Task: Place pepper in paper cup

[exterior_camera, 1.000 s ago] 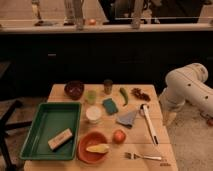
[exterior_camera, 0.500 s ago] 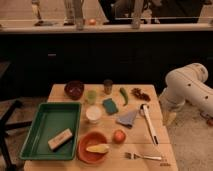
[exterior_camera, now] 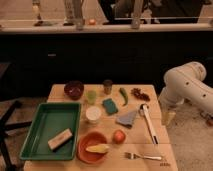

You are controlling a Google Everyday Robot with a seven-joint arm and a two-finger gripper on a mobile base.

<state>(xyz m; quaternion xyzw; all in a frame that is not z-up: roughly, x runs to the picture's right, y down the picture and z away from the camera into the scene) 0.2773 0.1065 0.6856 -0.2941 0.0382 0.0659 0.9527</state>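
One white robot arm [exterior_camera: 186,86] is bending down past the right side of the table [exterior_camera: 150,145], at about three o'clock from the table's middle. Its claw [exterior_camera: 168,118] is hanging just beside that edge, apart from everything on top. I cannot tell whether the claw is wide or narrow.

The pepper [exterior_camera: 123,95] is lying flat toward the back of the table, at about two o'clock from the paper cup [exterior_camera: 93,114] and well apart from it. It is lying between a small dark glass [exterior_camera: 107,86] at its ten o'clock and a bunch of dried red chilies [exterior_camera: 140,94] at its three o'clock.

The paper cup is standing upright near the table's middle, just beside the right rim of a green tray [exterior_camera: 42,120] that is holding a tan block [exterior_camera: 60,139]. A clear green cup [exterior_camera: 91,96] is standing at the paper cup's twelve o'clock, and a green sponge [exterior_camera: 110,105] is lying at its two o'clock. A dark bowl [exterior_camera: 74,89] is sitting at eleven o'clock.

At the paper cup's three o'clock a grey cloth [exterior_camera: 128,118] is lying beside a long white utensil [exterior_camera: 149,124]. At six o'clock an orange bowl [exterior_camera: 82,150] is holding something yellow [exterior_camera: 96,148], with a round red fruit [exterior_camera: 118,136] just beside it and a fork [exterior_camera: 142,156] near the front edge.
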